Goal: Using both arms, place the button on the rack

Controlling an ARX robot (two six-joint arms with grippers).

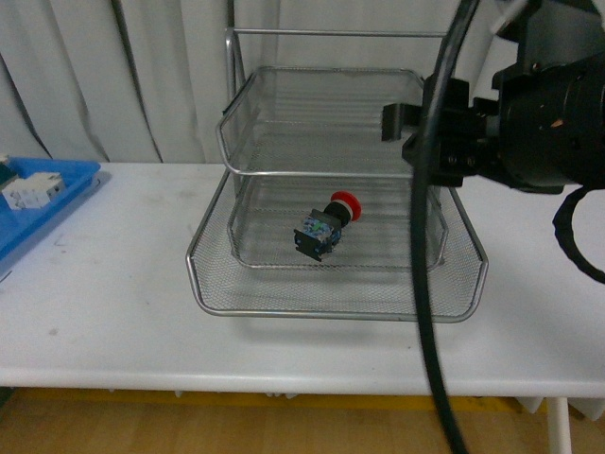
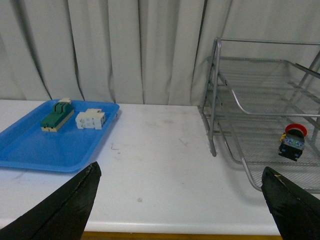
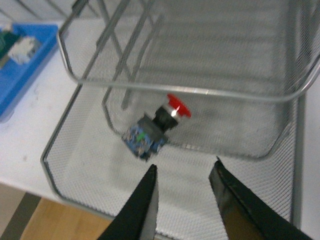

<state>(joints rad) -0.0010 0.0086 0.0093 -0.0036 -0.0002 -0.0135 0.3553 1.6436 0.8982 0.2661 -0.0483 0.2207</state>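
"Button (image 1: 326, 227) first. Where is it?"

"Inside the rack (image 1: 331, 312), lying on its side on the mesh of a lower tier. Through see-through wire I can't say for sure whether that is the middle or the bottom one."

"Which way does it point?"

"In the front view its long axis runs on a slant: red cap to the back right, dark body to the front left."

"And the arms?"

"The right gripper (image 3: 182, 170) is much the nearer. It hangs above the rack's front part with its jaws apart and empty, and the button sits just beyond the tips. The left gripper (image 2: 180, 167) is spread wide, holds nothing, and is well off in front of the table's near edge."

"Anything only one camera catches?"

"Only the left wrist view shows the tray's two small parts in full. The front view shows no left arm at all. I'd judge the placing not yet done."
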